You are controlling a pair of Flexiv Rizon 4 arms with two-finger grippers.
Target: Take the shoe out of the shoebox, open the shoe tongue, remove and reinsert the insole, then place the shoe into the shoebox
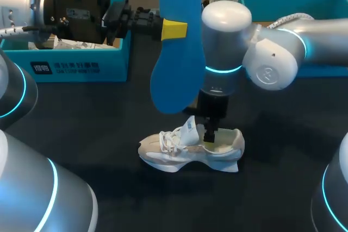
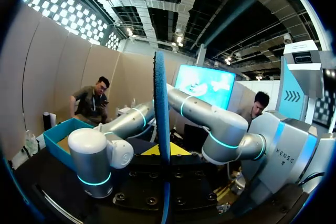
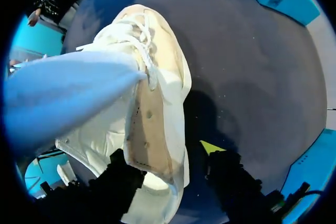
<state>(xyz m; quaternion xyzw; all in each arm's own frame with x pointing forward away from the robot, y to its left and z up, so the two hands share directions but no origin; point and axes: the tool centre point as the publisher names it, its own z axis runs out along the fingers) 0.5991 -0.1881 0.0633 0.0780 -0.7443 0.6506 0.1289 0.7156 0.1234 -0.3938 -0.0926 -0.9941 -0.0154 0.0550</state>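
Observation:
A white shoe (image 1: 179, 150) lies on its sole on the black table (image 1: 109, 123), toe to the left, tongue (image 1: 190, 129) pulled up. My right gripper (image 1: 209, 134) points down at its heel opening. In the right wrist view the right gripper (image 3: 165, 153) straddles the shoe's (image 3: 157, 108) side wall, one finger inside and the yellow-tipped finger (image 3: 210, 147) outside with a small gap, so it reads as open. My left gripper (image 1: 174, 29) is shut on the blue insole (image 1: 174, 52), which hangs upright above the shoe. The left wrist view shows the insole (image 2: 160, 129) edge-on.
A teal shoebox (image 1: 70, 63) stands at the back left behind my left arm. A second teal box part (image 1: 304, 1) sits at the back right behind my right arm. Bare black table lies in front of the shoe.

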